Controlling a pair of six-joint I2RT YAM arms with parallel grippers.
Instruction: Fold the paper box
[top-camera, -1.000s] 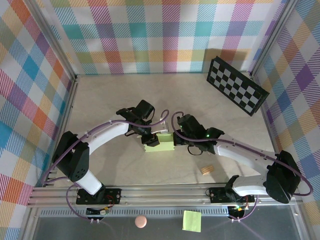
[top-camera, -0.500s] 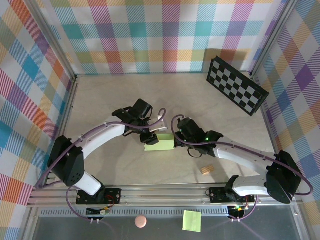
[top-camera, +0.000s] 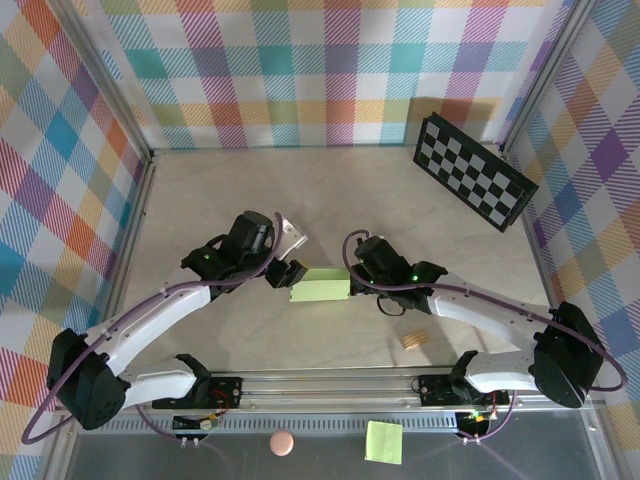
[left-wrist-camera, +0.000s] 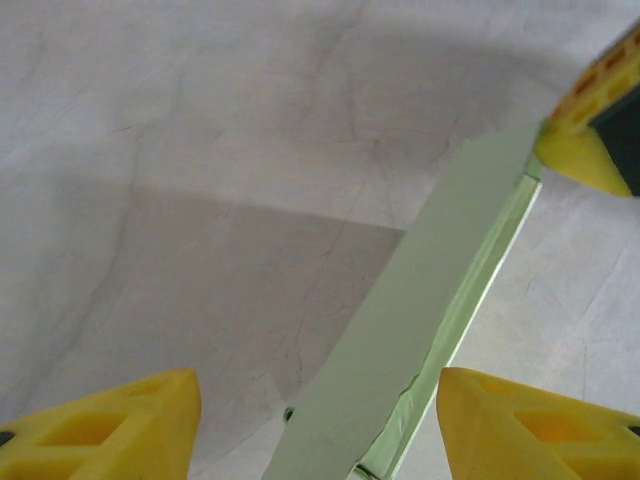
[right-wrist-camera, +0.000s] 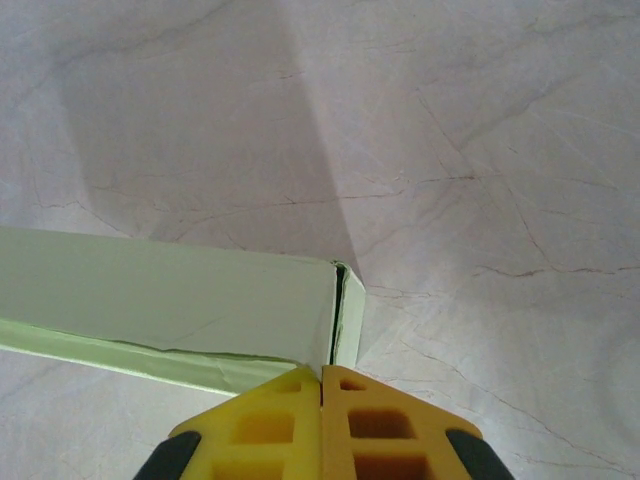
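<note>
The paper box (top-camera: 320, 289) is held above the table as a small flat pale-green rectangle, between the two grippers. In the left wrist view it runs as a slanted strip (left-wrist-camera: 430, 300) between my yellow fingertips (left-wrist-camera: 110, 425), which stand wide apart without touching it. My left gripper (top-camera: 290, 272) is open at the box's left end. My right gripper (top-camera: 355, 280) is shut, its joined tips (right-wrist-camera: 322, 400) closed on the box's right end (right-wrist-camera: 345, 305), where a flap seam shows. The right gripper's yellow finger (left-wrist-camera: 595, 135) shows on that far end of the box.
A black-and-white checkerboard (top-camera: 474, 170) leans at the back right. A small wooden piece (top-camera: 412, 340) lies near the right arm. On the front ledge below the metal rail (top-camera: 330, 385) sit a bright green sticky note (top-camera: 384, 441) and a pink ball (top-camera: 282, 443).
My left gripper has opened, let go of the box's left end and drawn back to the left as it rose. The right gripper stays shut at the right end.
</note>
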